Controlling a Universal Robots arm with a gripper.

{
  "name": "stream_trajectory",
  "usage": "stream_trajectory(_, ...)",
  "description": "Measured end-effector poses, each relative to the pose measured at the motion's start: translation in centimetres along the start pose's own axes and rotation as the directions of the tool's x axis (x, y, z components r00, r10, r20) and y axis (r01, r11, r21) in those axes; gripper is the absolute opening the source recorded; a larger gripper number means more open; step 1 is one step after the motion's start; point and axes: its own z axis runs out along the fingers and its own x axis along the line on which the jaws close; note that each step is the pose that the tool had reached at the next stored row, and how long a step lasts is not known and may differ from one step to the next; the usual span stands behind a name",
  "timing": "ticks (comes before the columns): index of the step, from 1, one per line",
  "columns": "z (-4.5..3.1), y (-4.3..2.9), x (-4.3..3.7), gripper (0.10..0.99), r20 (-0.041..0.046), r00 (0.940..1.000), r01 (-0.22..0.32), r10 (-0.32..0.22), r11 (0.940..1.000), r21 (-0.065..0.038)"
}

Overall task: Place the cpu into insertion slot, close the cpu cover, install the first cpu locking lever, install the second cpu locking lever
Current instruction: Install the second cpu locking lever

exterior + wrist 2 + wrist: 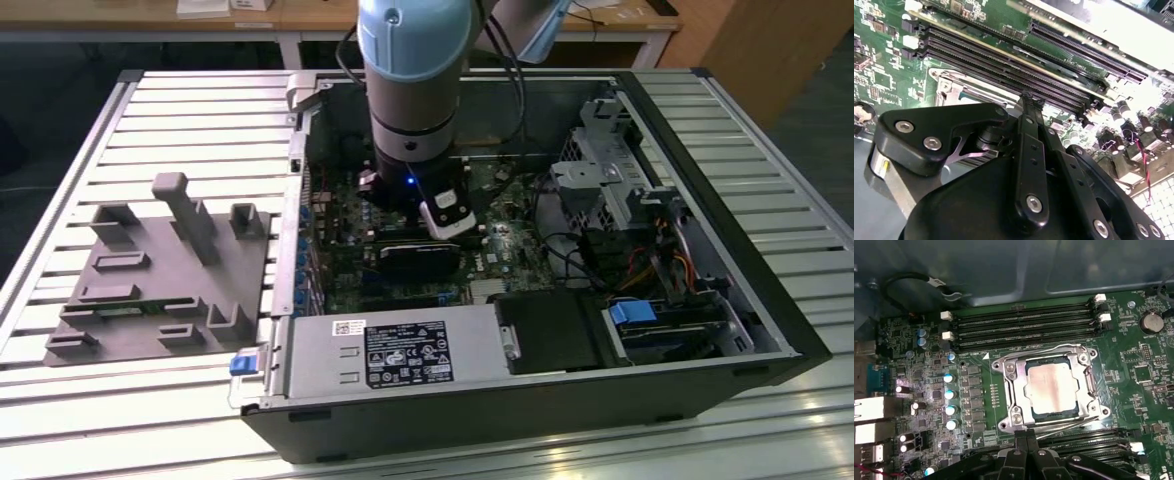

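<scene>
Silver metal slats made up the desk [160, 110], and a big black computer case [534, 400] lay open on top of it. Beside the case, toward the exterior view's left, sat a grey plastic holder [147, 270] with blocks and posts sticking up. A round silver and blue robot arm [414, 90] reached straight down into the middle of the case. At its end was the black claw [416, 262], low over the green circuit board [1134, 390]. In the first wrist view, the small square chip with the dull silver top, the cpu [1051, 387], lay flat inside the square insertion slot [1054, 415]. The thin silvery cpu cover [1013, 390] lay down flat around the chip, and the chip showed through its square window. A thin silver wire lever [1079, 421] ran along the side of the slot nearest the claw. I could not tell if that lever was hooked down. The claw [1026, 434] was clenched, with its two black fingers [1020, 440] pressed together and nothing to be seen between them. Its tip was just beside the edge of the cover, close to the wire lever. In the second wrist view, the claw [1030, 99] pointed at the same spot, with long black memory slots [1004, 60] running past behind it. More of these long slots [1024, 322] lay on the far side of the chip.
</scene>
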Motion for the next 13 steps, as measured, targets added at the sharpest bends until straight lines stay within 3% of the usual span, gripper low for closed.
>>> stream_trajectory(8, 0.44, -0.48, 0.53, 0.102, -0.0085, 0.9999, 0.01, -0.01, 0.999, -0.043)
stream_trajectory(11, 0.66, -0.56, 0.74, 0.102, -0.0099, 0.9999, 0.012, -0.012, 0.9986, -0.052)
stream_trajectory(13, 0.75, -0.58, 0.75, 0.102, -0.0102, 0.9999, 0.012, -0.013, 0.9985, -0.053)
